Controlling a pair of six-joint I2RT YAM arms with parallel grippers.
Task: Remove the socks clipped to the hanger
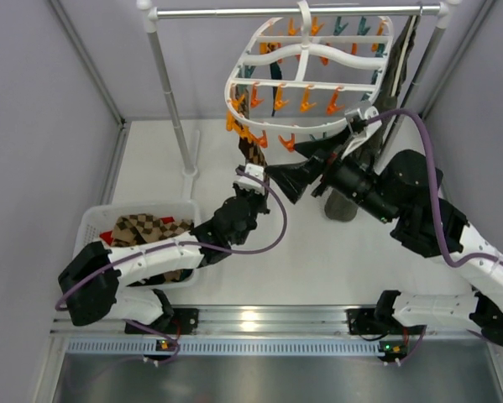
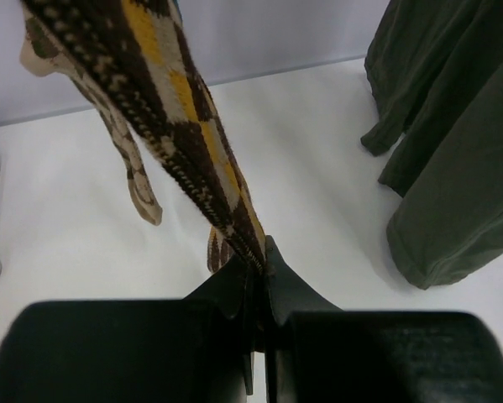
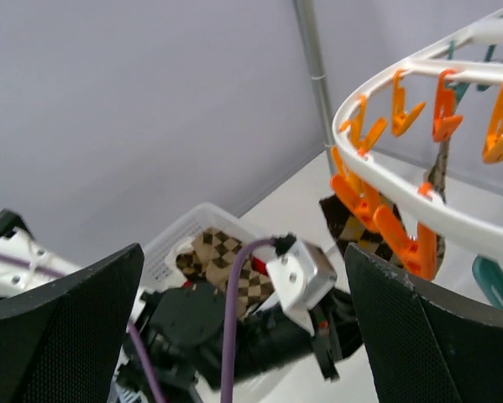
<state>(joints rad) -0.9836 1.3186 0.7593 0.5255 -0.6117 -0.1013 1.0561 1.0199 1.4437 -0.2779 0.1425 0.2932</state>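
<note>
At the lower left of the overhead view a white basket sits on the tabletop, with brown-and-tan argyle socks lying in it; my left arm crosses over its near side, so part of its contents is hidden. My left jaws, just left of centre, are pressed together on a hanging argyle sock: in my left wrist view the fabric runs down from the upper left and vanishes into the seam between my two black fingers, so I cannot see its lower end. A second sock dangles behind it, its top cut off by the frame edge. Above centre, the hanger hangs from a rail, its orange clips and teal clips in rows; where the held sock meets a clip is too crowded to make out. My right jaws are spread wide just under the hanger's near rim, with nothing between them, though from overhead my own wrist covers much of that spot. At the right an olive-green garment hangs down, its upper part cut off in the left wrist view and largely hidden behind my right arm from above.
</note>
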